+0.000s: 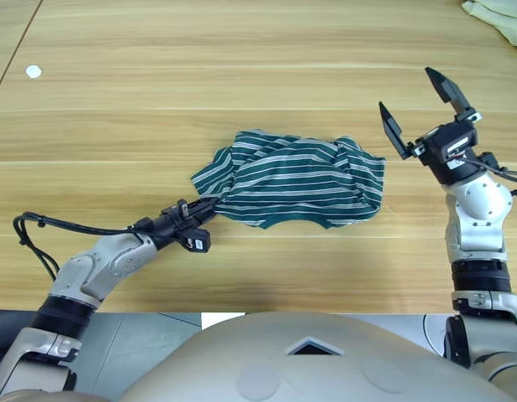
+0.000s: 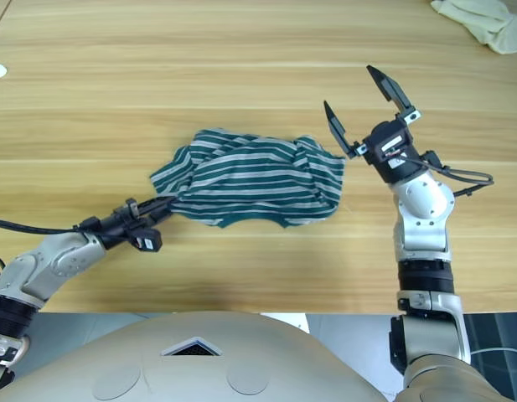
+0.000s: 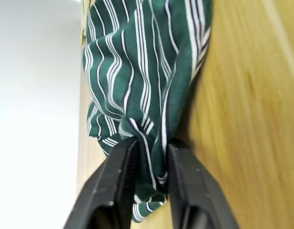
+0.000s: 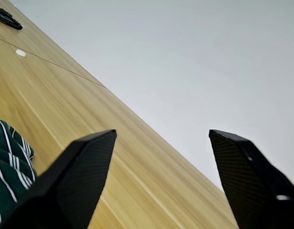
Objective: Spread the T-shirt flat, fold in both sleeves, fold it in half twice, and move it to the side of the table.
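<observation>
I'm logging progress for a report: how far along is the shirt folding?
Nothing looks done: the T-shirt lies crumpled on the table. In hand: the left gripper is shut on its left edge; the right gripper hangs open off its right side. Left: spreading, both sleeves, two folds, moving aside.

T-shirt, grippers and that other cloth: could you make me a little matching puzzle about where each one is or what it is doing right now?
Things:
1. T-shirt
2. left gripper
3. right gripper
4. pale cloth

Places or states:
a. open, holding nothing, to the right of the shirt
b. lying at the far right corner
c. crumpled in the middle of the table
d. shut on an edge of the striped fabric

Pairs: 1-c, 2-d, 3-a, 4-b
</observation>
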